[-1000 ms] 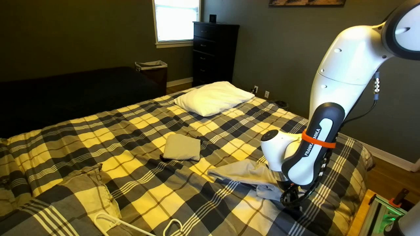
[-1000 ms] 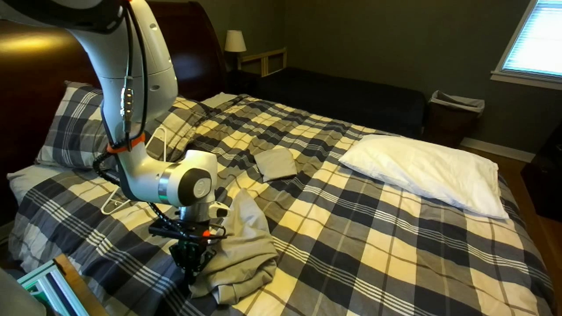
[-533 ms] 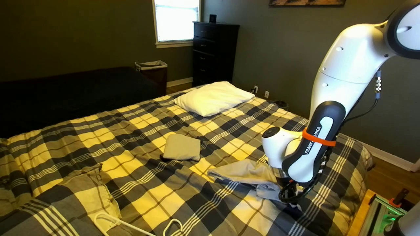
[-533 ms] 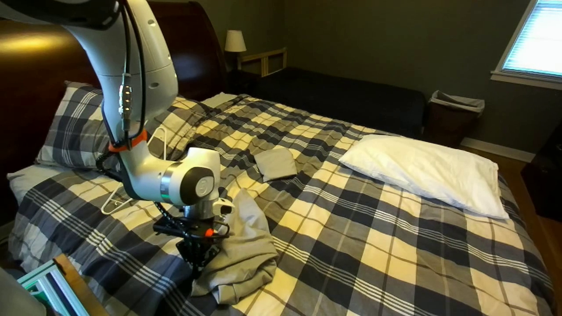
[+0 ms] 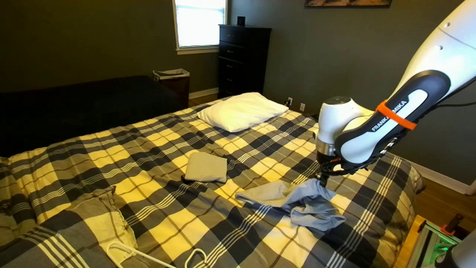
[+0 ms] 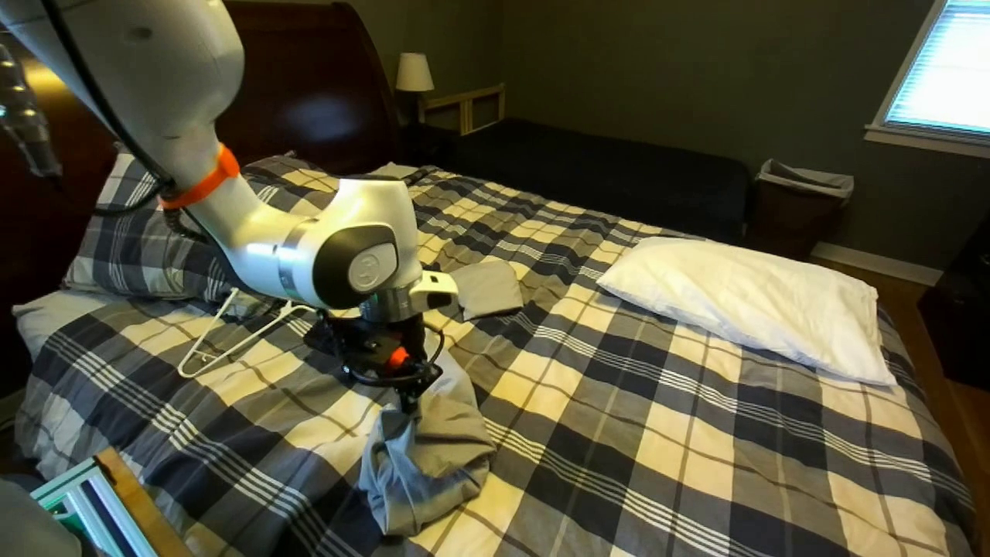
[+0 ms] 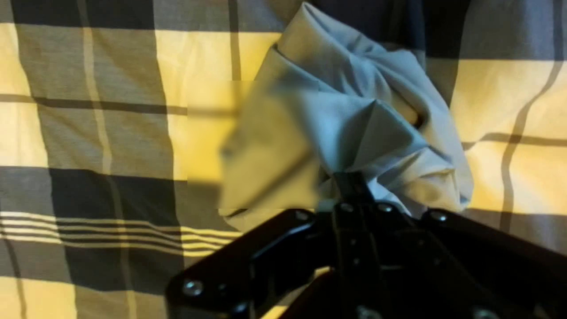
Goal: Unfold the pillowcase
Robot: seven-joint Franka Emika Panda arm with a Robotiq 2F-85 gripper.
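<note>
Pillowcase [image 6: 430,456] lies rumpled beneath the closed end effector [image 7: 353,184], apparently pinched by it.

The pillowcase [image 7: 345,119] is partly blurred (left side, wrist view).

The bed [image 6: 619,441] bears the pillowcase [image 6: 441,464], beige cloth [image 5: 206,167], hanger [image 5: 148,255] and pillows [image 6: 742,309].

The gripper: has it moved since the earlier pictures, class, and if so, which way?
Yes. In both exterior views, the gripper has moved up the picture and closer to the white pillow, which has stayed put.
</note>
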